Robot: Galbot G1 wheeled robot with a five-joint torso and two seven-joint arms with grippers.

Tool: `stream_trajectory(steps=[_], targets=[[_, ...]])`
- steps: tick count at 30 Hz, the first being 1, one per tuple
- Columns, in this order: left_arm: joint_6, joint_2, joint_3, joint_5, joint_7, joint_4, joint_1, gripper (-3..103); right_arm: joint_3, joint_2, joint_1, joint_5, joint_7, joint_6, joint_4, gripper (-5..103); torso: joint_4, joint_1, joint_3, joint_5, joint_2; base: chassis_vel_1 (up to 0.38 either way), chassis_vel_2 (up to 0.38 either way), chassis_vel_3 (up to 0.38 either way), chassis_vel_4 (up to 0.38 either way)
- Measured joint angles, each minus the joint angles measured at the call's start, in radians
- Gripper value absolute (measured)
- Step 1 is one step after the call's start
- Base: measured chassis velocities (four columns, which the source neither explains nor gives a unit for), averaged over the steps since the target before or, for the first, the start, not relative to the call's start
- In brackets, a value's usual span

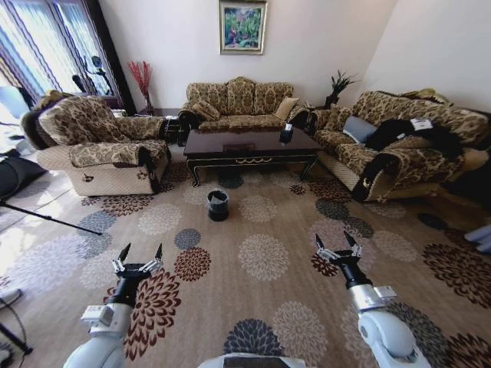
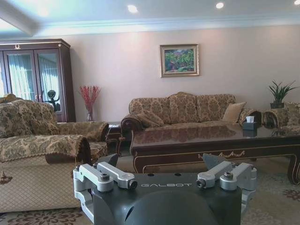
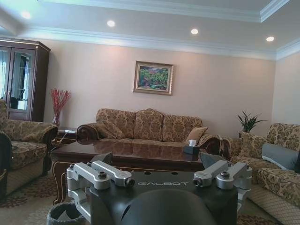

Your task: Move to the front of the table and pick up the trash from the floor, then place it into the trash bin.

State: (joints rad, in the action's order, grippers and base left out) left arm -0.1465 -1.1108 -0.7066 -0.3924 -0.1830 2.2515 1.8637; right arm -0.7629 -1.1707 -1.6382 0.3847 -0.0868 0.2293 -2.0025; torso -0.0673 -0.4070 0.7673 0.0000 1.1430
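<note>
The long dark table (image 1: pixel 249 146) stands far ahead on the patterned carpet, in front of the back sofa; it also shows in the wrist views as the table (image 2: pixel 215 140) and the table (image 3: pixel 131 152). The small black trash bin (image 1: pixel 218 205) stands on the carpet just before the table's front edge, and its rim (image 3: pixel 63 213) shows low in the right wrist view. The trash is out of view. My left gripper (image 1: pixel 143 249) and right gripper (image 1: pixel 334 239) hover open and empty over the near carpet, well short of the bin. Each shows close up as left gripper (image 2: pixel 161 161) and right gripper (image 3: pixel 157 161).
A dark tissue box (image 1: pixel 286 134) sits on the table's right end. An armchair (image 1: pixel 100 149) flanks the left, a sofa (image 1: pixel 399 146) with dark clothes the right, and another sofa (image 1: pixel 239 103) is behind. A black tripod leg (image 1: pixel 46 218) crosses the floor at left. Open carpet lies between me and the bin.
</note>
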Motion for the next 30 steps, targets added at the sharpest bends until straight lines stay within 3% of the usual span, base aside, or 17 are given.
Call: stream_trajectory(steps=[30], targets=[[0.0, 0.0, 0.0, 0.0, 0.0, 0.0, 0.0, 100, 0.0, 0.0, 0.0, 0.0, 0.0, 0.0, 0.0, 100, 0.0, 0.003, -0.004, 0.0, -0.007, 0.0, 0.0, 0.0, 0.0]])
